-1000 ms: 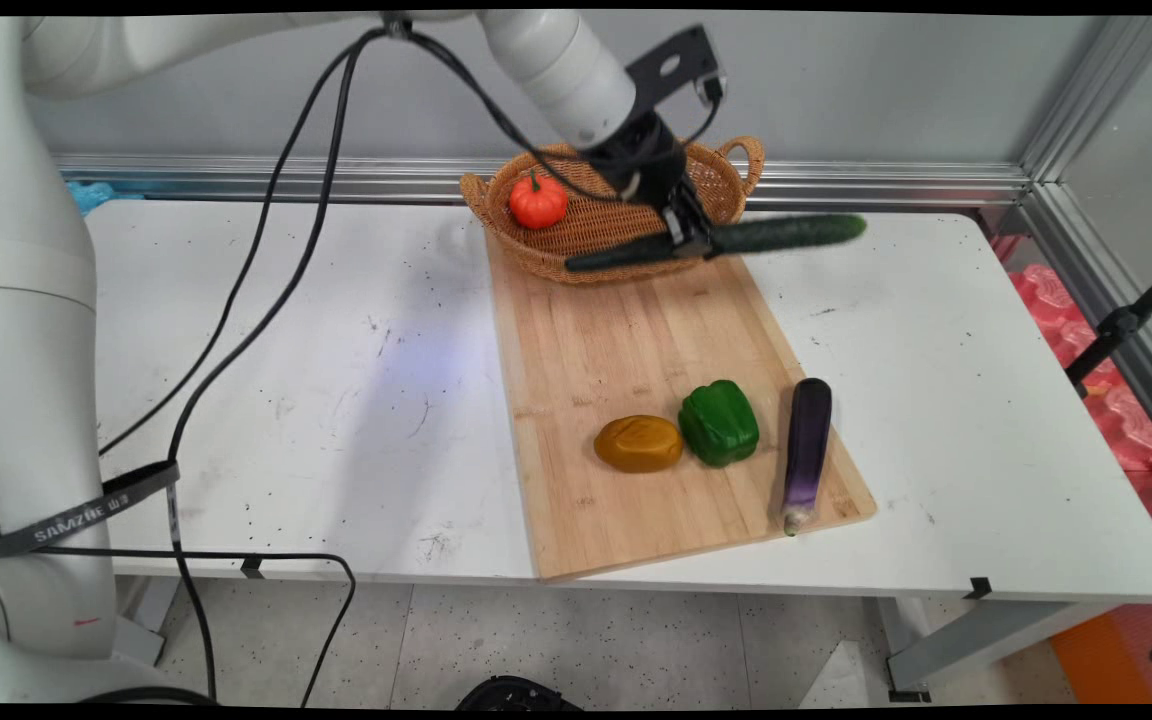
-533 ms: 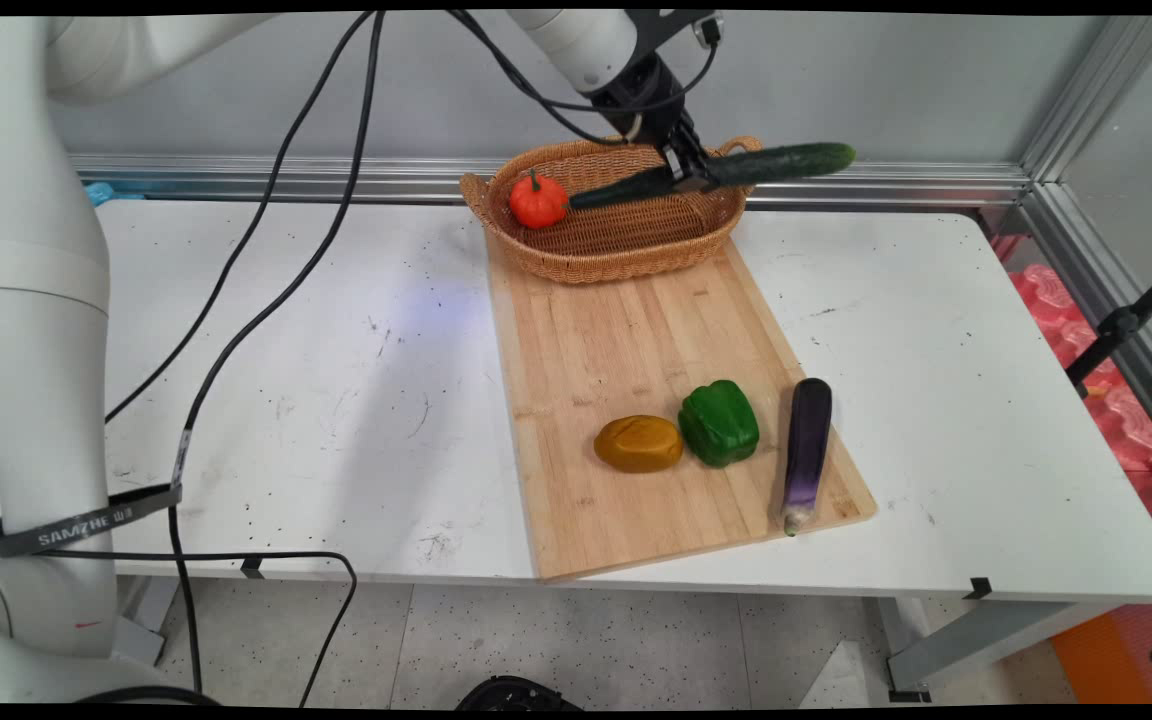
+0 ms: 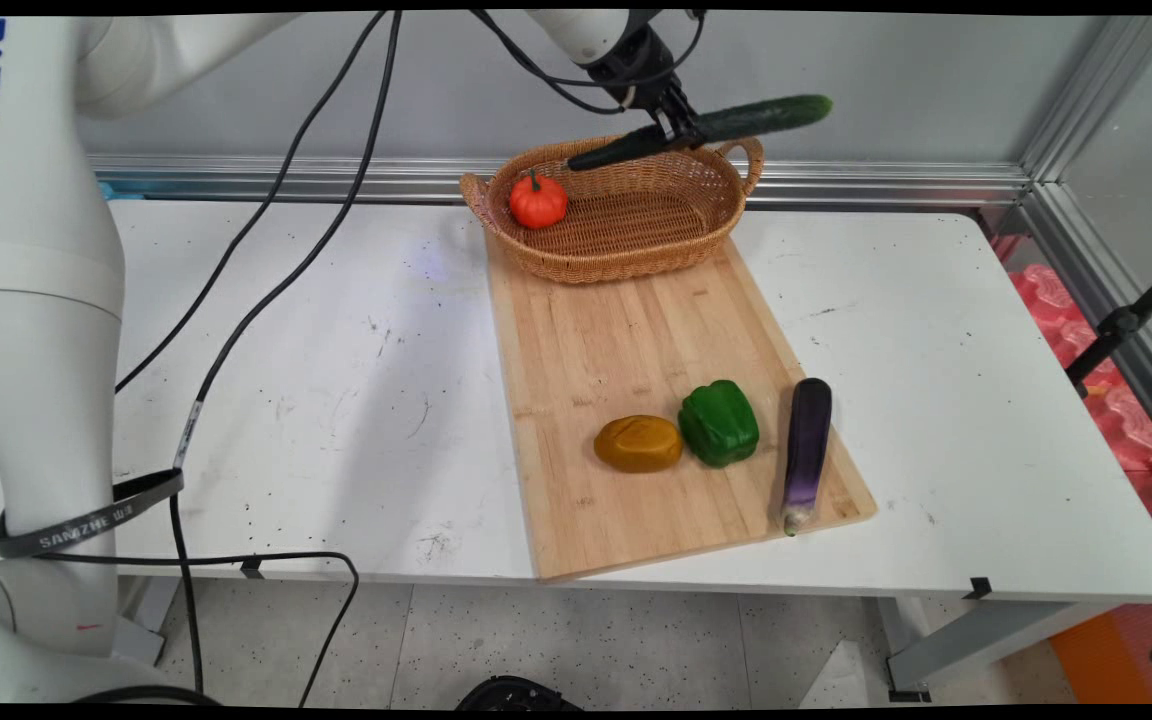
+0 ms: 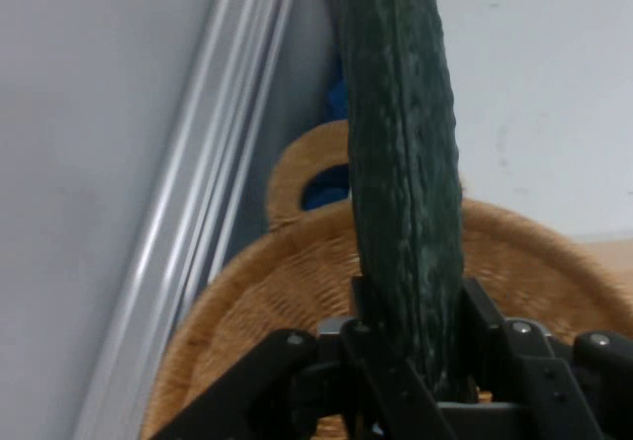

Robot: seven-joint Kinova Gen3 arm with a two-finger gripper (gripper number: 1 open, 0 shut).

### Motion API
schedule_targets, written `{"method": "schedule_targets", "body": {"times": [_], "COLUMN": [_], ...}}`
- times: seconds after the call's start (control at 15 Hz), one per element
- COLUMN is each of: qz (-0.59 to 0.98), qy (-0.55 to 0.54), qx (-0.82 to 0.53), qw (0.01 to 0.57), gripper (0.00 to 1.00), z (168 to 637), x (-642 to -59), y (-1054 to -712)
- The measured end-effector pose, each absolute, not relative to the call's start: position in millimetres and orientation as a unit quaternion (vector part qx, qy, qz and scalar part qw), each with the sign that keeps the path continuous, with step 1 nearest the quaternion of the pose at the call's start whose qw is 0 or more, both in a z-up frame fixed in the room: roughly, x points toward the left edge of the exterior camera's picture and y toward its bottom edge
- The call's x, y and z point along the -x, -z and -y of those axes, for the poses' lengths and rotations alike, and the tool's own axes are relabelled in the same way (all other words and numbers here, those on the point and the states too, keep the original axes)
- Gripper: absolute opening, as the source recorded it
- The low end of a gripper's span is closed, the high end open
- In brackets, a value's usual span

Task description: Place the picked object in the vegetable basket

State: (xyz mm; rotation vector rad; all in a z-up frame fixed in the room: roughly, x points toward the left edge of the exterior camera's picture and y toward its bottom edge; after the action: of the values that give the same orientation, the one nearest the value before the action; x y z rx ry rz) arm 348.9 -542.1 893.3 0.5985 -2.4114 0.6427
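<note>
The gripper [image 3: 681, 128] is clamping a long dark green cucumber [image 3: 706, 130] around its middle, fingers pinched tight on both sides, and it's hanging in the air above the far rim of the wicker basket [image 3: 636, 262]. The cucumber is lying roughly level, one end sticking out past the basket's right handle and the other pointing back over the basket. Inside the basket, at its left end, a small orange pumpkin [image 3: 537, 201] is sitting. The basket is resting on the far end of a wooden cutting board [image 3: 616, 340]. Down at the board's near end, well away from the basket, a brown potato [image 3: 638, 443], a green bell pepper [image 3: 718, 423] and a purple eggplant [image 3: 806, 452] are lined up side by side.
</note>
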Motion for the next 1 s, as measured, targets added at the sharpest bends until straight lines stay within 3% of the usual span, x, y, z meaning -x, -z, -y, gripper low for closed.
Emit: {"method": "schedule_targets", "body": {"times": [1.0], "qz": [0.870], "qy": [-0.247], "qx": [-0.310], "qw": [0.294], "gripper": [0.00], "z": [559], "x": [-377], "y": [-851]}}
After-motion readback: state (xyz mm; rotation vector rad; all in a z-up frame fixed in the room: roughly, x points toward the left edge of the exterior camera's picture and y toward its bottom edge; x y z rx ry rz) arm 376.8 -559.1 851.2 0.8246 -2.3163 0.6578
